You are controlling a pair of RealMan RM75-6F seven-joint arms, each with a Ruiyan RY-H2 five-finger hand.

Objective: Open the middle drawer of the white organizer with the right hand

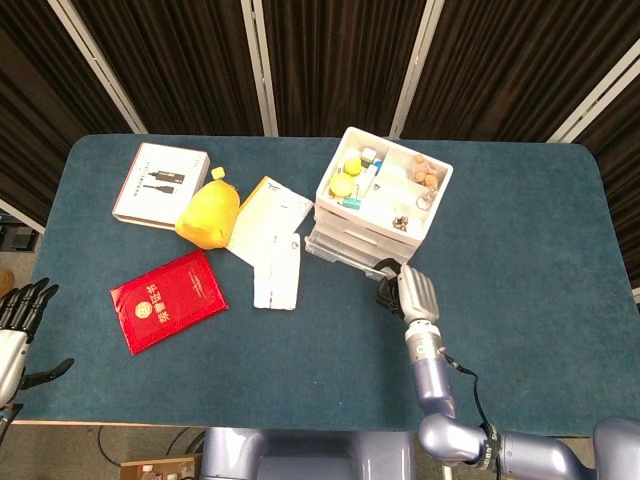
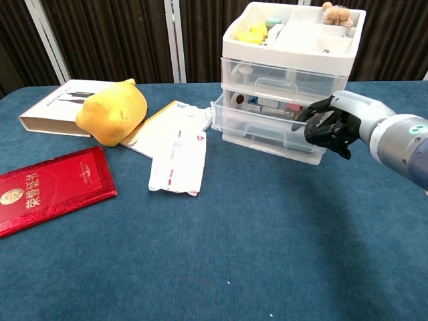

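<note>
The white organizer [image 1: 323, 196] [image 2: 287, 52] stands at the back middle of the blue table, its top tray full of small items. Its middle drawer [image 2: 257, 127] [image 1: 342, 252] is pulled partly out toward me and shows small items inside. My right hand [image 2: 331, 124] [image 1: 405, 290] is at the drawer's right front corner, fingers curled and hooked on the front rim. The top and bottom drawers sit flush. My left hand [image 1: 18, 312] hangs off the table's near left edge, fingers apart and holding nothing.
A yellow pouch [image 1: 208, 212] [image 2: 112, 110] leans on a white box [image 1: 160, 185] at the left. Paper envelopes [image 1: 275, 245] [image 2: 177, 157] lie just left of the organizer. A red booklet [image 1: 168, 300] [image 2: 47, 187] lies at the near left.
</note>
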